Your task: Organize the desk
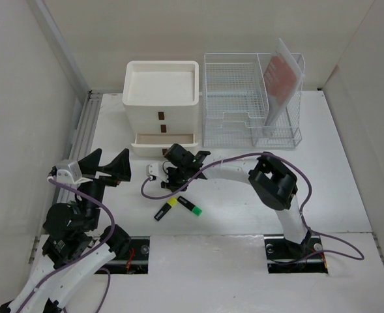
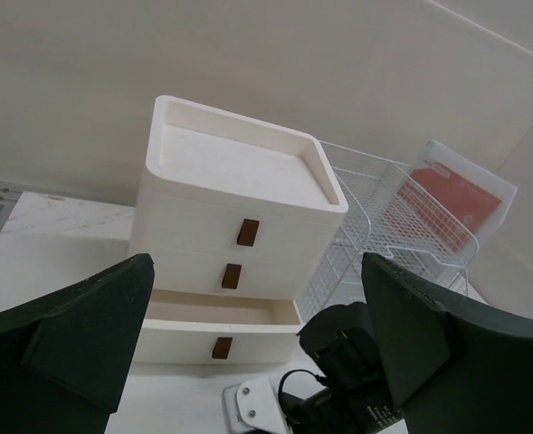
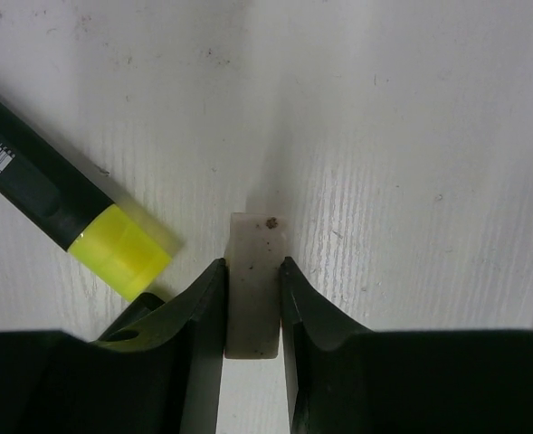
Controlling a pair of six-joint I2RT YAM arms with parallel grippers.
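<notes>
right gripper: fingers pinched on a small whitish block on the desk
left gripper: fingers wide apart
highlighter: right beside the block

Desk: flat white matte top, lying level. It fills the middle of the top view, from the upper part of the frame down to the lower edge. Beige walls enclose it at left, rear and right. A seam crosses it low in the frame. In the right wrist view its surface shows fine ribbing, faint grey scuffs and a few dark specks.
</notes>
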